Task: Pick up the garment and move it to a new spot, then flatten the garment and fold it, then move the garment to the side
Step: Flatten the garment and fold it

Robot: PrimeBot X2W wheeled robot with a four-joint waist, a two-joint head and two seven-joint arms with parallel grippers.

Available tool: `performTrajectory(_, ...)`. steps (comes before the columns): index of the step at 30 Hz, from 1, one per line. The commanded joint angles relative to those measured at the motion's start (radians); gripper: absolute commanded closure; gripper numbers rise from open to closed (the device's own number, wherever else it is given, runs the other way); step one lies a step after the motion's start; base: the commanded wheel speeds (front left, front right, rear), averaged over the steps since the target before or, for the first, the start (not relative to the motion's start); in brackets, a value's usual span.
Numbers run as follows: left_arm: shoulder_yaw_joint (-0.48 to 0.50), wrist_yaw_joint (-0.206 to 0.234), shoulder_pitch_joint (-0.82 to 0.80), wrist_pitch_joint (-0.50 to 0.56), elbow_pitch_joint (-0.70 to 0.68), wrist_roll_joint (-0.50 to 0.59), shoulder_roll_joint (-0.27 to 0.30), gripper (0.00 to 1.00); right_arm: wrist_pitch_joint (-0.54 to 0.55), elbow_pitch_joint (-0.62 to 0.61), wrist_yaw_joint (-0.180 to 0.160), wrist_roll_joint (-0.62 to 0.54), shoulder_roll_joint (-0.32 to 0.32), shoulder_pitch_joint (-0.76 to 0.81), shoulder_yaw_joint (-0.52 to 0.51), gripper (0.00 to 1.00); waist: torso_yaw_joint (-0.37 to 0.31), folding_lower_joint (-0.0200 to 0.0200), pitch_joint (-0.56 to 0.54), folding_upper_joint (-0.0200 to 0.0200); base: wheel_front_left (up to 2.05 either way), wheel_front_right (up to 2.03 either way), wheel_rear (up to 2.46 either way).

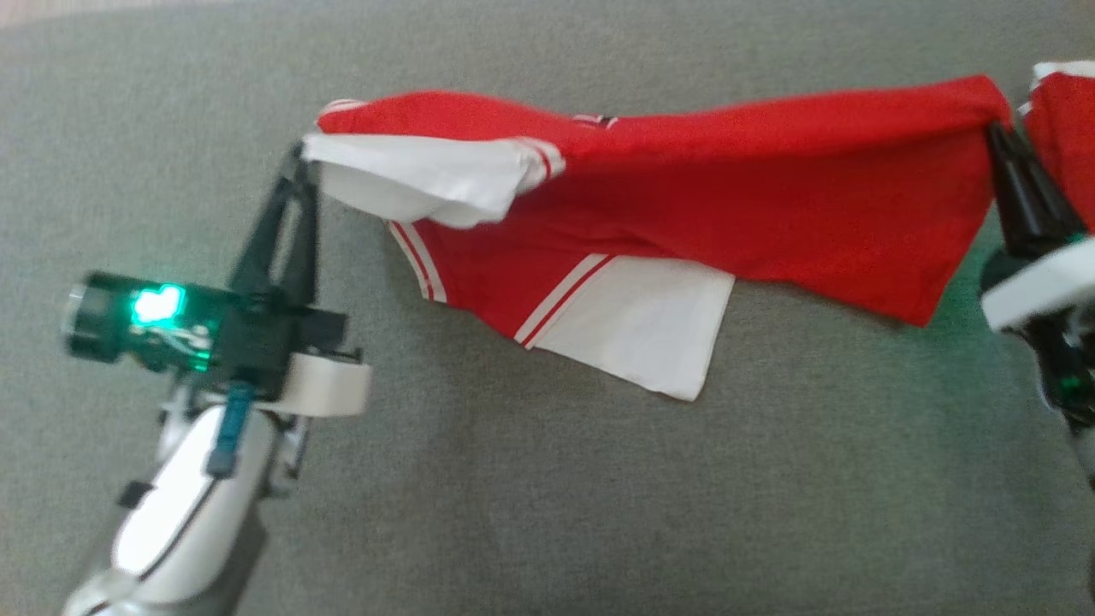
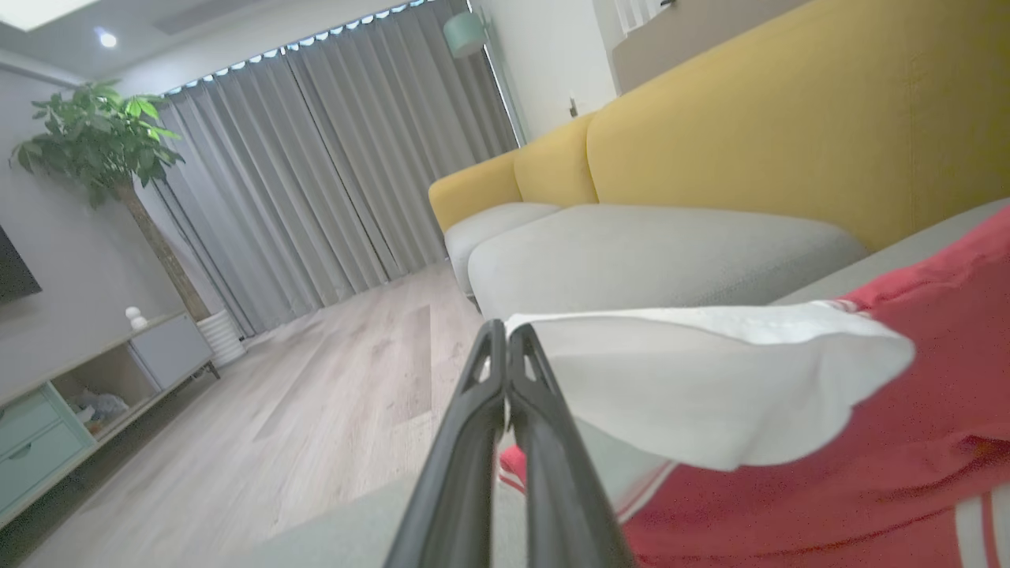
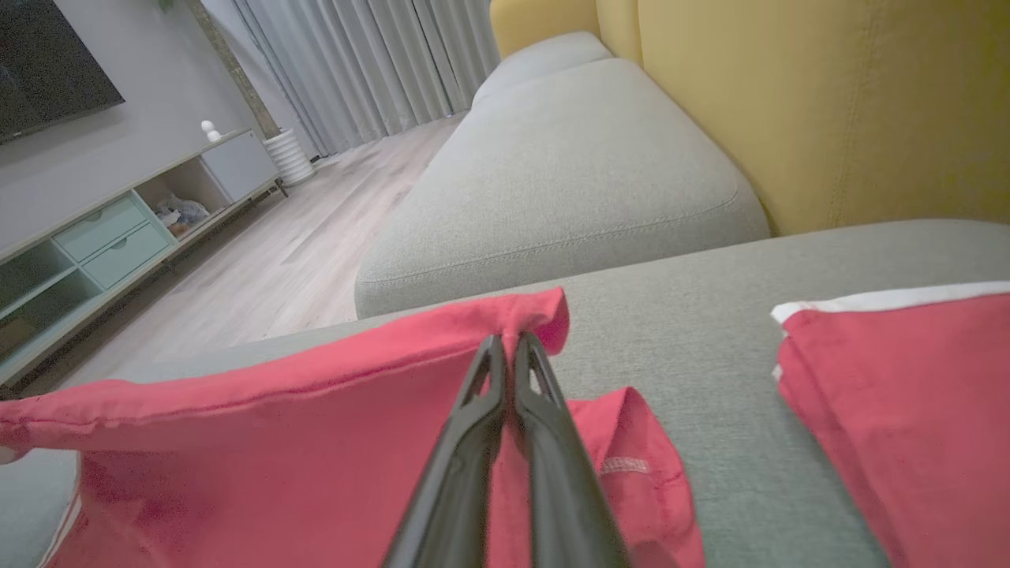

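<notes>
Grey sofa seat (image 1: 547, 513), with the red-and-white garment (image 1: 770, 188) stretched across it, upper edge raised between the two arms, lower part hanging toward the cushion. A second red garment (image 1: 1061, 120) lies just beside its right end. Left gripper (image 1: 301, 158): fingers pressed together, pinching the white sleeve edge. Right gripper (image 1: 997, 133): fingers pinching the red corner.
</notes>
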Motion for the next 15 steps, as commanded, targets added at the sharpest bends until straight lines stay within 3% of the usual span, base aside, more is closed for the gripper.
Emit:
performTrajectory(1,0.056,0.012,-0.024,-0.006,-0.057,-0.004,0.05,1.0,-0.019,-0.048,-0.001,0.0,-0.047,0.032,-0.005,1.0,-0.011,0.0,-0.02,0.0,0.0,0.0,0.0)
performTrajectory(8,0.133,-0.004,-0.055,0.033,-0.251,-0.018,0.154,1.0,-0.004,-0.257,-0.001,-0.066,-0.151,0.1,-0.097,1.0,-0.056,0.0,-0.089,0.0,0.0,0.0,0.0)
performTrajectory(15,0.181,-0.038,-0.135,0.146,-0.429,-0.013,0.243,1.0,0.121,-0.501,-0.001,-0.137,-0.168,0.193,-0.268,1.0,-0.085,0.0,-0.129,0.0,0.0,0.0,0.0)
